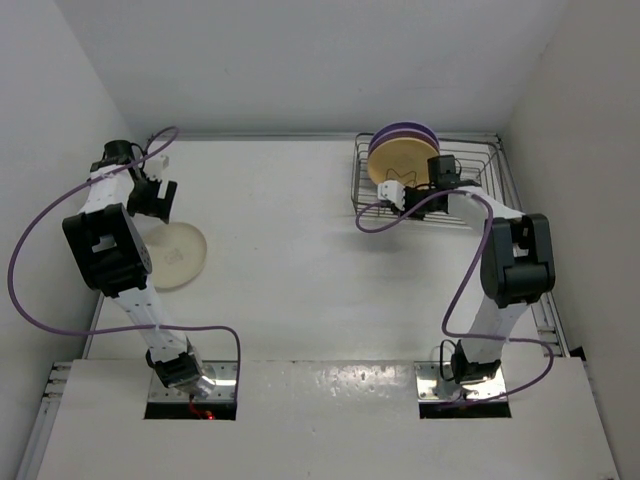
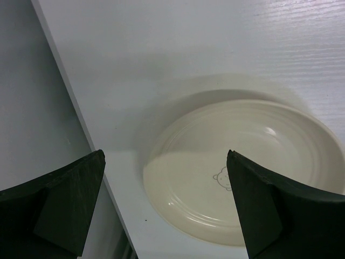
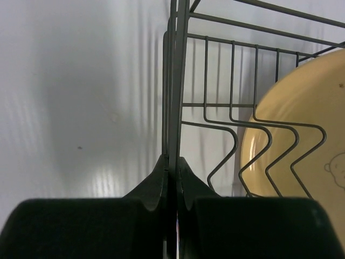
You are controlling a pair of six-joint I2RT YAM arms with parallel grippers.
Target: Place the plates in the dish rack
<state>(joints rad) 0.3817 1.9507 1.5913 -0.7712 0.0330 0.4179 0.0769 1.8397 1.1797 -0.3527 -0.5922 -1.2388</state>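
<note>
A cream-white plate [image 2: 259, 151] lies flat on a white table [image 2: 188, 43], right way up, with ridged rings inside its rim and a tiny outline bear face [image 2: 222, 176] near its middle. The left gripper [image 2: 164, 159] hangs above it with its two dark fingers [image 2: 64, 205] spread wide. The right finger covers part of the plate. The table's edge runs diagonally on the left, with a grey surface [image 2: 32, 108] beyond.
</note>
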